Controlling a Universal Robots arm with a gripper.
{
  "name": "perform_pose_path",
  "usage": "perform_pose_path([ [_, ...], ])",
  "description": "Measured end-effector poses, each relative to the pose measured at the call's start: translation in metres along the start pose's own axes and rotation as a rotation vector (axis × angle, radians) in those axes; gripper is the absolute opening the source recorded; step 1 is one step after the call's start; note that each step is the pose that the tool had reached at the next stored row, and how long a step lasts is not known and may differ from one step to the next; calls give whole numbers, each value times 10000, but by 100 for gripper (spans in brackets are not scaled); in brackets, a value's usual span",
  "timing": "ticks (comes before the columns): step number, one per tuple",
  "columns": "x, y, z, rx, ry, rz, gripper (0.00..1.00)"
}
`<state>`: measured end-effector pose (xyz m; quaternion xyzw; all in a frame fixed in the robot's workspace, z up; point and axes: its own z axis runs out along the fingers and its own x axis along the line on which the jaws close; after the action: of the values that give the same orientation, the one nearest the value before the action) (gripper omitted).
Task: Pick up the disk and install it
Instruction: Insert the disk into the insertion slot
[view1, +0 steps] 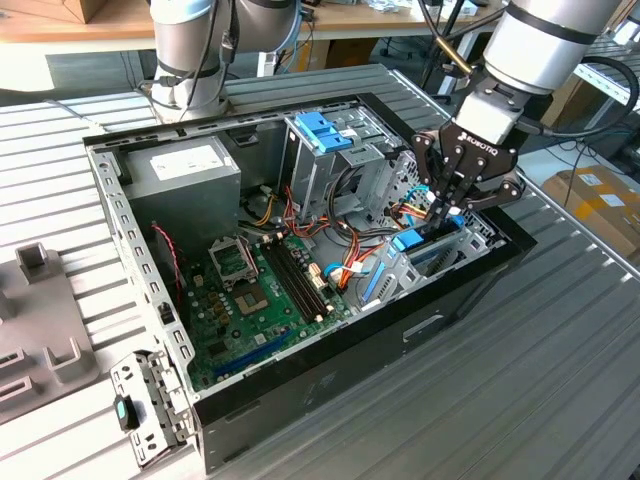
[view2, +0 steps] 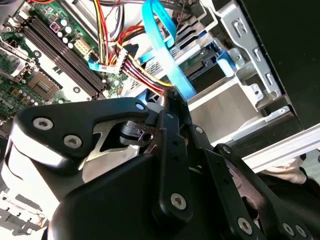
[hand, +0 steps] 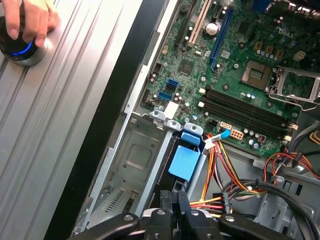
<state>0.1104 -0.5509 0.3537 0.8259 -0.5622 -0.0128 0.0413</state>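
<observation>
The disk (view1: 412, 243) stands on edge in the drive bay at the exterior view's right end of the open computer case (view1: 330, 385). Its blue rail faces up, and in the first wrist view the disk (hand: 183, 162) shows as a blue strip in a metal slot. My gripper (view1: 441, 222) points down into the bay just over the disk's end. Its fingers (hand: 165, 200) are shut, with only a narrow slit between them. Whether the tips touch the disk I cannot tell.
Red, yellow and orange cables (hand: 225, 197) and a light blue flat cable (view2: 162, 40) run close beside the bay. A grey power supply box (view1: 185, 170), a metal cage with a blue top (view1: 325, 135) and the motherboard (view1: 260, 290) fill the case. A person's hand (hand: 30, 17) rests on a round button outside it.
</observation>
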Motion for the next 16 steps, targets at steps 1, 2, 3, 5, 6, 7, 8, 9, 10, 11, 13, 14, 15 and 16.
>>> perform_pose_path([
  [1,0,0,0,0,0,-1,16],
  [2,-1,0,0,0,0,-2,16],
  [3,-1,0,0,0,1,-1,16],
  [5,-1,1,0,0,1,-1,16],
  [6,-1,2,0,0,0,0,16],
  [7,-2,2,0,0,1,-1,16],
  [8,-2,2,0,0,1,0,16],
  [9,-2,3,0,0,0,0,16],
  [10,-2,3,0,0,0,0,16],
  [11,-2,3,0,0,0,-1,18],
  [13,-2,4,0,0,1,0,24],
  [14,-3,4,0,0,0,-1,24],
  [15,-3,4,0,0,0,0,24],
  [16,-3,4,0,0,0,0,24],
])
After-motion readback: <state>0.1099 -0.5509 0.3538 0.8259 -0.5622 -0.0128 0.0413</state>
